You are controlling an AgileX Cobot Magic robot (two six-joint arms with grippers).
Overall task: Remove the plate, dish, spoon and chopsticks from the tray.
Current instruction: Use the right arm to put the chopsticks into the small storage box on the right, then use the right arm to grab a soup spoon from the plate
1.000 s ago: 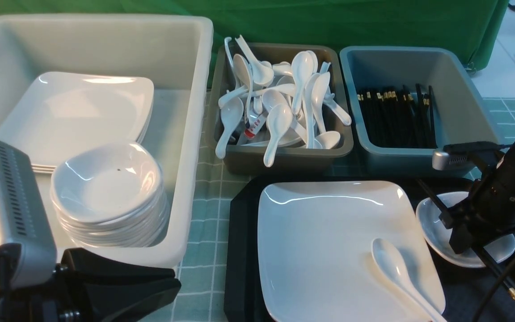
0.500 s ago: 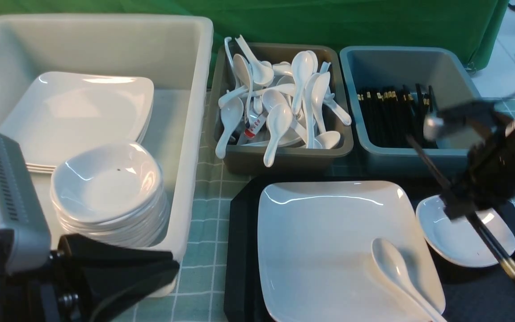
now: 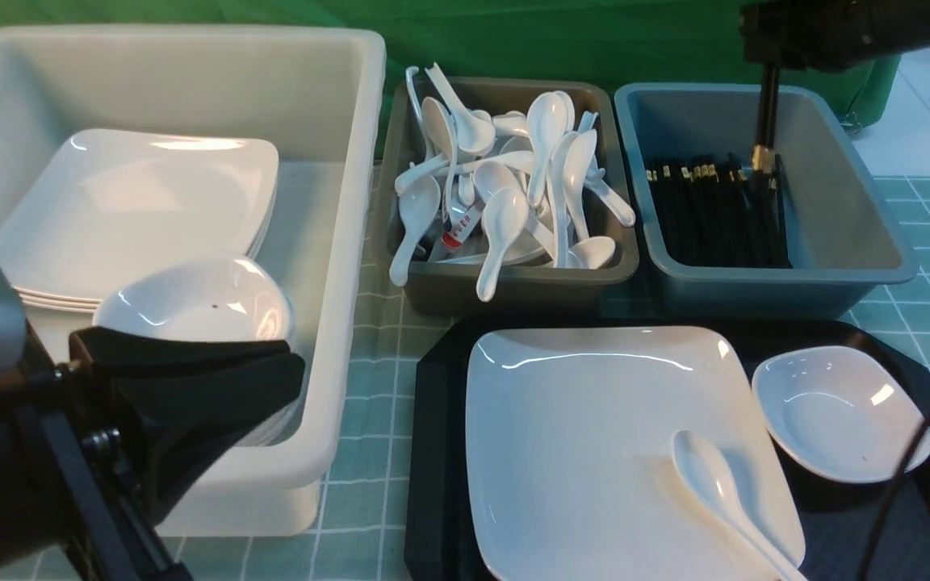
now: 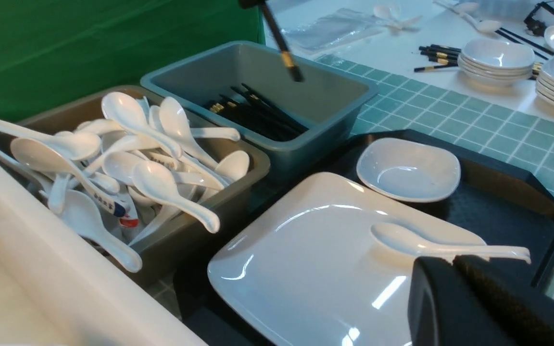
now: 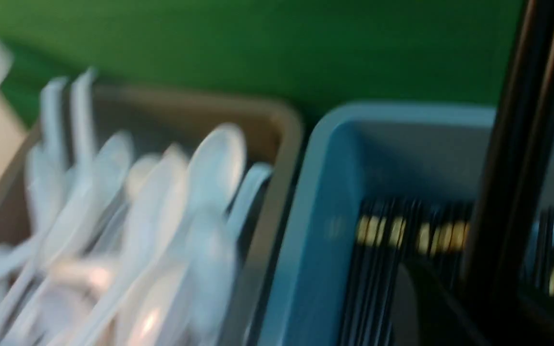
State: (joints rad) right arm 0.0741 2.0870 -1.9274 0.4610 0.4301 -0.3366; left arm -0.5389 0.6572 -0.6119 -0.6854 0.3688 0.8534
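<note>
Over the blue-grey bin (image 3: 852,210), right gripper (image 3: 770,64) is clamped on the chopsticks (image 3: 765,121): thin black pair, gold bands near the lower ends, hanging almost upright above the black chopsticks lying in that bin. On the black tray (image 3: 433,420): large glossy white square plate (image 3: 594,436), white soup spoon (image 3: 707,484) lying on its near right corner, and small white rounded dish (image 3: 836,411) just right of the plate. Left gripper (image 3: 215,379) is held up at near left, jaws pressed together.
</note>
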